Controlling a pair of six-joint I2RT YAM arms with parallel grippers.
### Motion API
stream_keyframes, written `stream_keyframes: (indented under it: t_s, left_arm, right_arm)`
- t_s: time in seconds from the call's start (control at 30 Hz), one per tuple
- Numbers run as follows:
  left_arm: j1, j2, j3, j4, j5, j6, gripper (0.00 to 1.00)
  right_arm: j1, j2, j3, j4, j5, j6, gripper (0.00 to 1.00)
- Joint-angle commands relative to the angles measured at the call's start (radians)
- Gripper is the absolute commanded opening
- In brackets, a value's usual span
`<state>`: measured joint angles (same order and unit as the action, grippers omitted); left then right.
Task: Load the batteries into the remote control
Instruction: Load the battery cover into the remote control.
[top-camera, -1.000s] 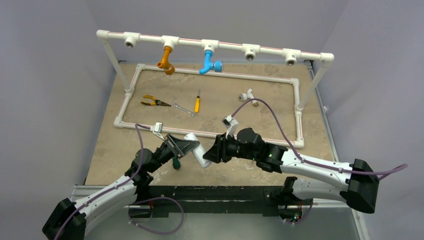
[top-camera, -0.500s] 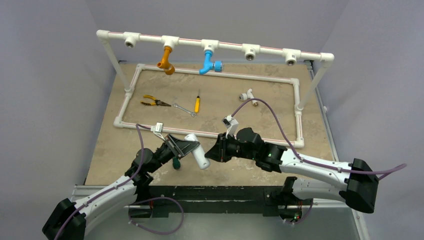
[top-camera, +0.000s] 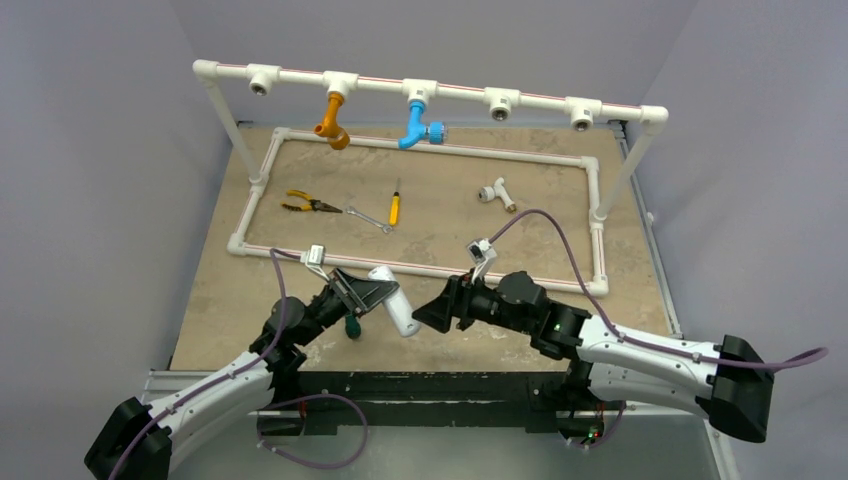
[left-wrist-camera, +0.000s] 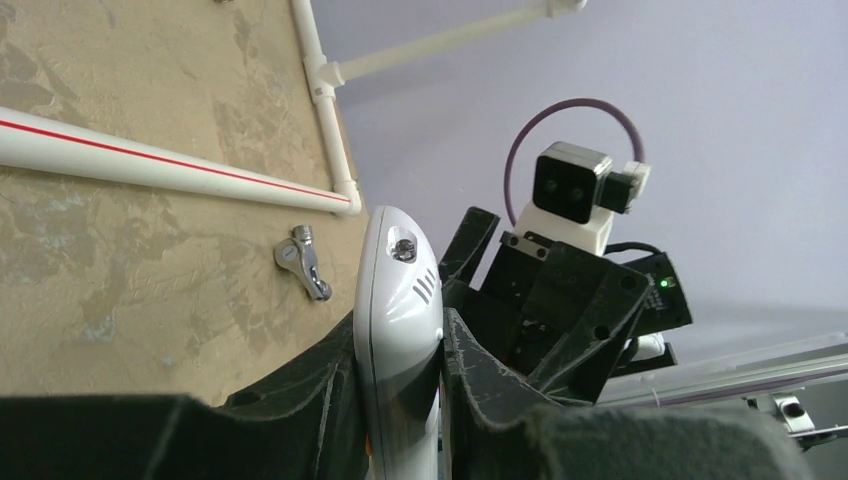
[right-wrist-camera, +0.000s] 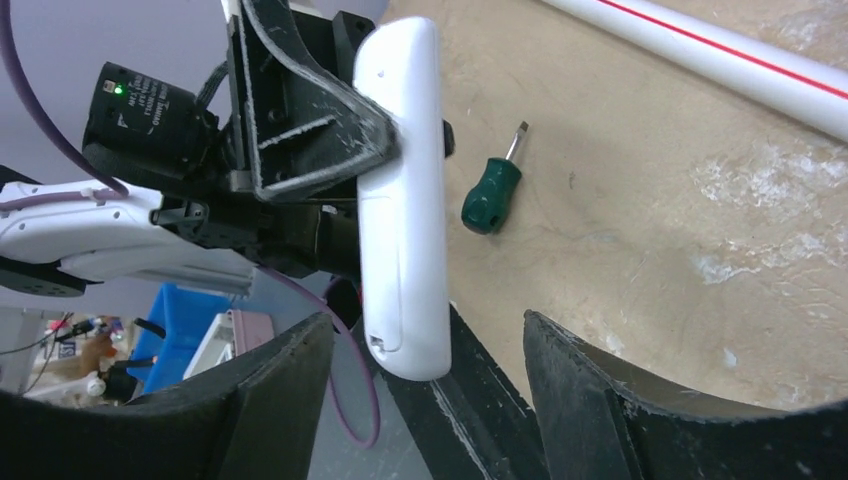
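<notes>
Plastic, smooth and glossy white, forms the remote control (top-camera: 393, 300), a slim bar with rounded ends. We see it lifted off the surface (top-camera: 230, 300) near the front edge, tilted, between the two arms. In the left wrist view a small screw and a few slanted slots show near its far tip. The surface is a mottled tan slab with a stony, blotchy texture. A round white pipe frame (top-camera: 420, 268) with a thin red stripe lies on it. A stubby screwdriver (right-wrist-camera: 490, 195) with a dark green handle rests flat on it beside the left arm.

The left end effector (left-wrist-camera: 400, 350) is matte black with scuffed, chalky edges. Its two fingers are closed tight on the long sides of the remote control and carry it in the air. The right end effector (right-wrist-camera: 428, 322), equally black and worn, has its fingers spread wide and grips nothing. The near end of the remote control sits just ahead of the gap between them. From above we see a thin sliver of space between the two.
</notes>
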<state>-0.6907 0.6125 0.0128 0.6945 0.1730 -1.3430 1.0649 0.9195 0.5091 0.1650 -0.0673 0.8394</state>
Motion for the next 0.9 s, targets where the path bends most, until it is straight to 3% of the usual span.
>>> stream_keyframes:
  t_s: [0.0, 0.13, 0.33, 0.53, 0.87]
  left_arm:
    - [-0.005, -0.009, -0.012, 0.122, -0.041, -0.058, 0.00]
    - [-0.006, -0.011, -0.012, 0.132, -0.051, -0.075, 0.00]
    - [-0.006, -0.001, -0.007, 0.122, -0.050, -0.073, 0.00]
    - [-0.005, 0.014, -0.007, 0.128, -0.047, -0.069, 0.00]
    - [-0.006, 0.020, -0.005, 0.131, -0.042, -0.065, 0.00]
  right_arm:
    - [0.000, 0.004, -0.126, 0.333, 0.006, 0.123, 0.70]
    - [0.000, 0.075, -0.209, 0.593, 0.007, 0.204, 0.72]
    - [0.000, 0.176, -0.231, 0.813, -0.037, 0.239, 0.73]
    - [0.000, 0.204, -0.212, 0.820, -0.046, 0.236, 0.73]
    - [0.000, 0.288, -0.171, 0.813, -0.102, 0.252, 0.54]
